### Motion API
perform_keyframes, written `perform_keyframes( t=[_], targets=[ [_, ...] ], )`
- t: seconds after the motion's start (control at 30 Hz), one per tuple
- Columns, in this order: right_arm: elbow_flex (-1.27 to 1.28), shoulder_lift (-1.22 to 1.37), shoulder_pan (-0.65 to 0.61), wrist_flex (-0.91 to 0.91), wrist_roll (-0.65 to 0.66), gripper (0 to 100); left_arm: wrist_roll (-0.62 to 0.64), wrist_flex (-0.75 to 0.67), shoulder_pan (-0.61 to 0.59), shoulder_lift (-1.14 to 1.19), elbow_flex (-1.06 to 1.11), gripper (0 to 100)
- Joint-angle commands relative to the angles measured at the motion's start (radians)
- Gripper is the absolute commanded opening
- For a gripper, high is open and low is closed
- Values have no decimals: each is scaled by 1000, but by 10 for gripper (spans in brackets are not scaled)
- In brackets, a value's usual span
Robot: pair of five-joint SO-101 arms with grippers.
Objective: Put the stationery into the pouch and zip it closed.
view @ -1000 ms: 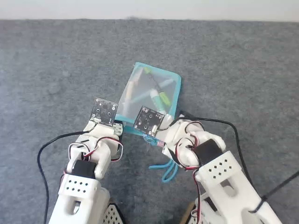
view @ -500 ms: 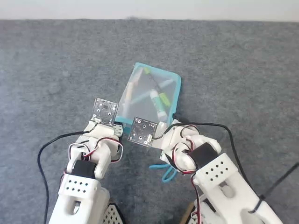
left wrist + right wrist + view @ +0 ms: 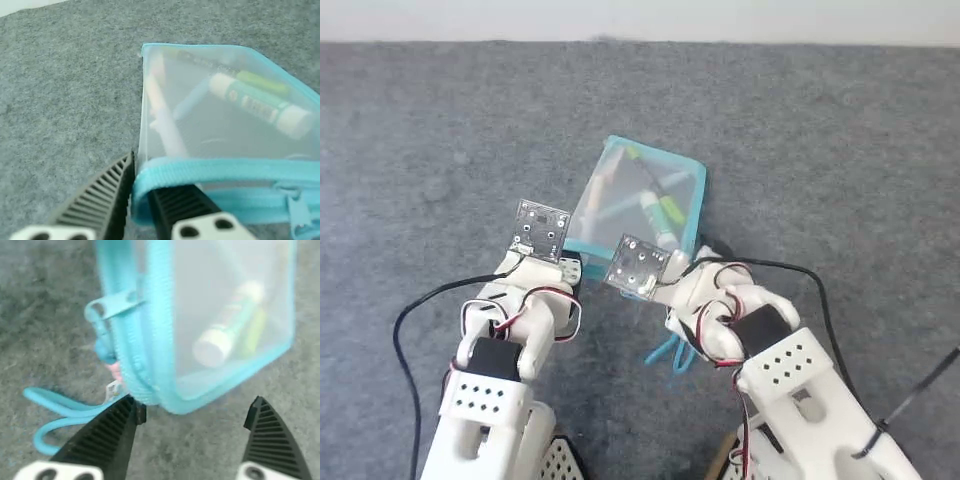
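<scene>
Jaws of the left gripper (image 3: 142, 182) were seen clamped on the zip-edge corner of the pouch (image 3: 215, 125). Those of the right gripper (image 3: 196, 407) were spread wide, with the pouch's other zip-side corner lying between them unheld. Over the last second the right arm was drawn back toward the left one, then brought forward again to that corner. The pouch was left almost where it had been on the grey mat (image 3: 820, 150), and the glue stick (image 3: 255, 102) and pens were seen through its clear wall. Loading was judged finished. The zip pull (image 3: 114, 305) was seen near the right gripper's end, but whether the zip was fully shut could not be told.
</scene>
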Motion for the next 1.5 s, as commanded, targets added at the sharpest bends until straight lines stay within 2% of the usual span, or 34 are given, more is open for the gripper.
perform_keyframes(
  t=[0.0, 0.2, 0.27, 0.4, 0.6, 0.77, 0.9, 1.13, 1.3, 1.47],
  targets=[
    [-64, -36, 13, -30, -17, 321, 23, 5, -3, -20, -67, 11],
    [-118, -35, -8, -25, -21, 314, 23, 5, -3, -18, -67, 11],
    [-127, -22, -33, -27, -23, 276, 23, 5, -3, -17, -67, 11],
    [-160, 87, -87, -47, -64, 200, 23, 11, -3, -18, -67, 11],
    [-270, 239, -65, -73, -80, 184, 23, 29, -3, -20, -71, 11],
    [-377, 328, 30, -79, -221, 0, 23, 28, -3, -20, -71, 12],
    [-466, 403, 117, -81, -310, 8, 28, 34, -12, -21, -96, 31],
    [-603, 561, 189, -68, -419, 6, 34, 146, -14, -23, -189, 211],
    [-715, 631, 243, -21, -446, 6, 58, 284, -5, -23, -280, 201],
    [-825, 622, 222, 117, -450, 7, 57, 272, 46, -21, -257, 193]
  ],
)
